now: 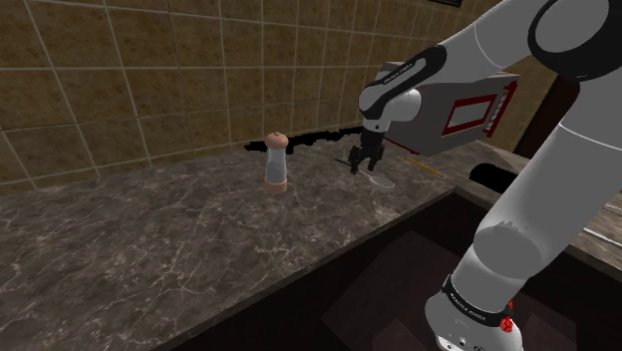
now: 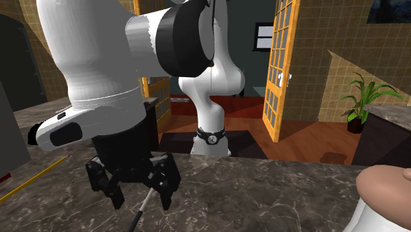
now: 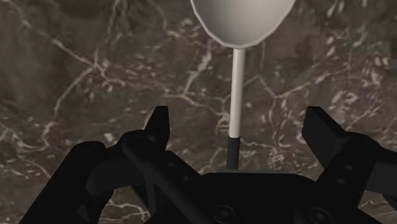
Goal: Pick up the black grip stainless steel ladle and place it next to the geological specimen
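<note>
You're looking at a broad dark marble countertop (image 1: 150,229) veined in white, with a tan tiled wall (image 1: 150,70) rising behind it and a dark recess (image 1: 399,289) dropping away at its near edge on the shoulder view's lower right. The white arm (image 1: 518,199) sweeps up from that corner and bends down over the back of the counter, in front of a grey box with a red-and-white panel (image 1: 468,115).

Over on the shoulder view's left stands the geological specimen (image 1: 276,162) — an upright pale column with a tan cap, sitting on the marble. You catch its rounded cap again at the second exterior view's lower right (image 2: 385,198).

Now the gripper (image 1: 364,160): it points straight down, low over the counter, well apart from the specimen and to its right in the shoulder view. From the wrist, the gripper (image 3: 238,121) has its two black fingers spread wide, and neither one is touching anything — it has hold of nothing.

The ladle (image 3: 238,83) lies flat on the marble right beneath it. Its pale bowl (image 3: 242,19) sits out ahead of the fingers, the slim light shaft runs back between them, and the black grip disappears under the hand. In the second exterior view the handle (image 2: 140,214) slants out below the spread fingers.
</note>
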Motion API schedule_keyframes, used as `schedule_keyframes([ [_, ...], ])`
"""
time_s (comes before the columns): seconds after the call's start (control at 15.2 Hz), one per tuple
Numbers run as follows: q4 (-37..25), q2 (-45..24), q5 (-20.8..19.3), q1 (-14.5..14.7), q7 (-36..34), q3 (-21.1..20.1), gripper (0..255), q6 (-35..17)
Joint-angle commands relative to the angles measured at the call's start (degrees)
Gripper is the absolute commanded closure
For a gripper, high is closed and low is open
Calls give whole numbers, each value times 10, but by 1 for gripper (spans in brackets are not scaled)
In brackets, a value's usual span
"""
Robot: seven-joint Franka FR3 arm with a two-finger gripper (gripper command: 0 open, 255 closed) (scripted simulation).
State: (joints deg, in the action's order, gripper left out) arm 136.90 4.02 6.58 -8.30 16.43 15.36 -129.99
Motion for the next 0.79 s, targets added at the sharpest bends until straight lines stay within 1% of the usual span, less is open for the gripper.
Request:
schedule_keyframes([
  [0.0, 2, -3, 2, 0, 1, 0, 0, -6],
  [0.4, 2, -3, 2, 0, 1, 0, 0, -6],
  [0.46, 2, -3, 2, 0, 1, 0, 255, -6],
  [0.73, 2, -3, 2, 0, 1, 0, 255, -6],
])
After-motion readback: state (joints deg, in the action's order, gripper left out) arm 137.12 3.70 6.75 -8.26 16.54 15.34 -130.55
